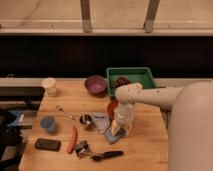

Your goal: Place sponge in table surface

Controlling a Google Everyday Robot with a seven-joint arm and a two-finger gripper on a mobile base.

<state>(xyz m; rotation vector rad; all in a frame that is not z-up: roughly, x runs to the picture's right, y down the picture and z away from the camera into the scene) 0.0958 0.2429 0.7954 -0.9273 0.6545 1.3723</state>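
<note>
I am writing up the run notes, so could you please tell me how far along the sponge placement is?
Not yet placed: the sponge appears to be still down at the table, beside the cloth. In hand: the gripper is right on top of it; a grip cannot be confirmed. Left: closing on the sponge, moving it and letting it go.
</note>
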